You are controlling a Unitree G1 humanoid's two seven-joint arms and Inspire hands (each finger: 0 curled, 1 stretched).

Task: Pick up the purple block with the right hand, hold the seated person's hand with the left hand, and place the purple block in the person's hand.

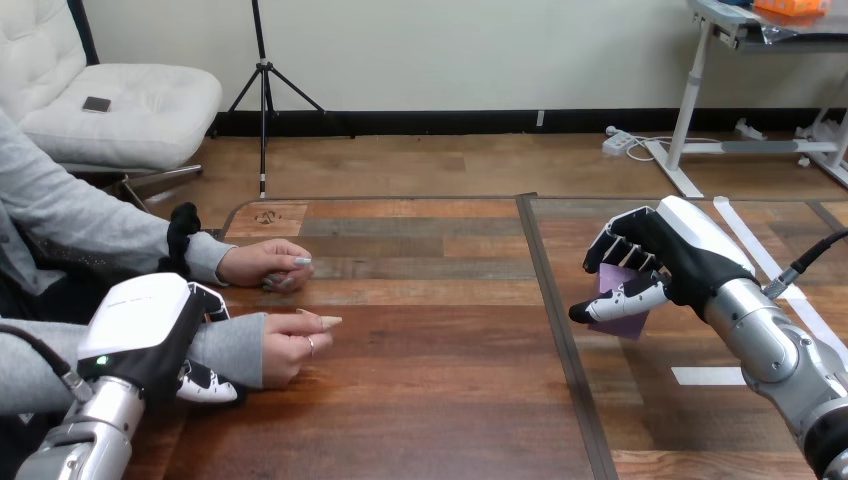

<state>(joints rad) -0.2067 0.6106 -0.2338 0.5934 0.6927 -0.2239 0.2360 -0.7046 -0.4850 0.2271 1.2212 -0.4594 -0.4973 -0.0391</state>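
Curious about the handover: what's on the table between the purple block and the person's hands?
Nothing; head view shows bare table, one dark seam, left of purple block.

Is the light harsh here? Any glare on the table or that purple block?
Head view: soft, even light; the table shows a faint sheen, no hard glare; the purple block, held in the right hand's fingers, is partly shaded by them; the left hand, round the person's wrist, has a bright white shell.

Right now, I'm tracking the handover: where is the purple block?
In the head view the purple block is at the right, gripped in the right hand over the table, right of its dark seam.
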